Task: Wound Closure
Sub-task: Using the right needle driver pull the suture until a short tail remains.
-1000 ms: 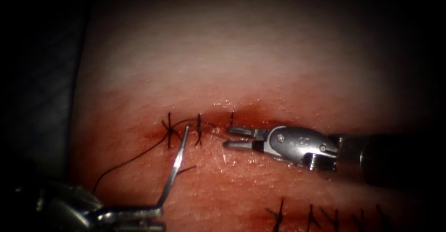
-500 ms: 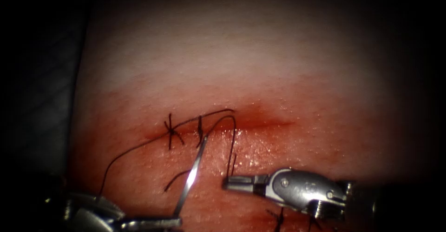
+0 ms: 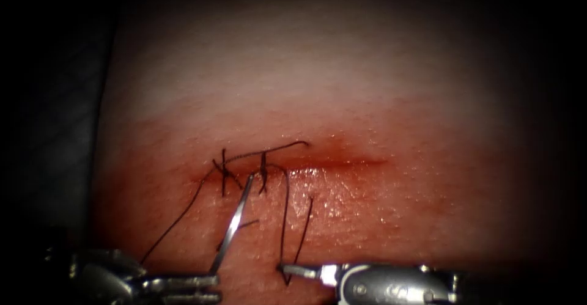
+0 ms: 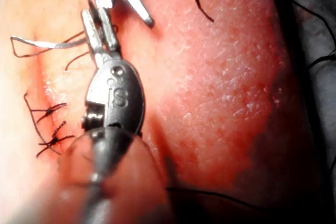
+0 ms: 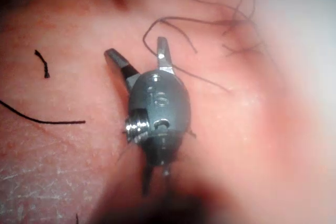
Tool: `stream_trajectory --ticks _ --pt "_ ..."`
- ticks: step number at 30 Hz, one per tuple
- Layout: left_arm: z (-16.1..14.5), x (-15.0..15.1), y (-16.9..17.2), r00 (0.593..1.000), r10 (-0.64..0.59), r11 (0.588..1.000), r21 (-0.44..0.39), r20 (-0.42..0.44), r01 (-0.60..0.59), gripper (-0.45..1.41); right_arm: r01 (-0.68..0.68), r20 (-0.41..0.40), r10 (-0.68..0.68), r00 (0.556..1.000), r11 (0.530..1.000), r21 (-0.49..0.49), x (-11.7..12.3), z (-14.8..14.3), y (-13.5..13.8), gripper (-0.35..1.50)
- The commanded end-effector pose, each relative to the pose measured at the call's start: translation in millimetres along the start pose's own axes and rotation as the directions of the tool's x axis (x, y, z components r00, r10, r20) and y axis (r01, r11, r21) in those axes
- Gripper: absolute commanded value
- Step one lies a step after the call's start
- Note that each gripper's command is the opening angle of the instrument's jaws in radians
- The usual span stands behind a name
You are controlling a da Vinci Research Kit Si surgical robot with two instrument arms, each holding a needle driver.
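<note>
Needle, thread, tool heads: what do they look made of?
Needle: polished metal, likely steel; it glints brightly along its curve. The left tool holds its point end in shut jaws.
Thread: thin, dark and matte with no glint. It looks like a suture fibre, exact type unclear.
Right tool: grey satin-finish metal with soft highlights.

Light falls from above onto the middle of the tissue (image 3: 318,85), where a pale band is brightest. It fades on every side, and the corners and left edge go black. Wet glints sparkle along the cut (image 3: 342,161) and just below it. The needle (image 3: 235,222) shines bright along its shaft. The left claw (image 3: 208,279) sits in dim shadow, and the right claw (image 3: 287,270) catches a small highlight. Both wrist views are strongly lit, with tissue bleached pale and glare on the metal.
</note>
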Motion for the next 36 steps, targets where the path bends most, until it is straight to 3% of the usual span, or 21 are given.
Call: stream_trajectory --ticks 1,4,10,15,18,24,30,36 --pt "-0.2 -0.5 -0.3 1.000 -0.004 1.000 0.006 0.013 0.004 -0.45 0.022 0.015 -0.022 1.000 1.000 -0.022 -1.2 0.4 2.2 1.43" --pt "-1.3 -0.3 -1.0 1.000 -0.012 0.999 0.031 0.024 0.011 -0.45 0.044 -0.011 -0.045 0.999 0.996 -0.073 -2.0 -0.2 4.6 1.43" --pt "-2.9 -1.3 -2.4 0.999 -0.023 0.997 0.075 0.050 0.019 -0.45 0.124 0.069 -0.118 0.991 0.988 -0.088 -4.4 1.3 8.5 1.40" --pt "-3.3 -2.2 -3.2 0.998 -0.027 0.996 0.087 0.054 0.022 -0.45 0.147 0.095 -0.141 0.985 0.987 -0.058 -7.0 2.6 9.5 1.23" --pt "-3.4 -2.3 -3.4 0.998 -0.028 0.995 0.092 0.057 0.023 -0.45 0.148 0.079 -0.152 0.985 0.987 0.062 -7.6 3.3 8.6 -0.35" --pt "-5.1 -3.8 -5.0 0.998 -0.040 0.992 0.122 0.054 0.033 -0.45 0.127 0.066 -0.135 0.989 0.986 0.108 -6.1 1.3 6.9 -0.35" --pt "-6.7 -6.5 -6.5 0.993 -0.068 0.983 0.174 0.101 0.050 -0.45 0.083 0.025 -0.088 0.996 0.985 0.148 -1.3 0.0 0.1 -0.35" --pt "-6.7 -6.0 -5.8 0.990 -0.075 0.980 0.192 0.123 0.050 -0.45 0.047 0.037 -0.055 0.998 0.984 0.170 2.2 1.6 -5.9 -0.35"
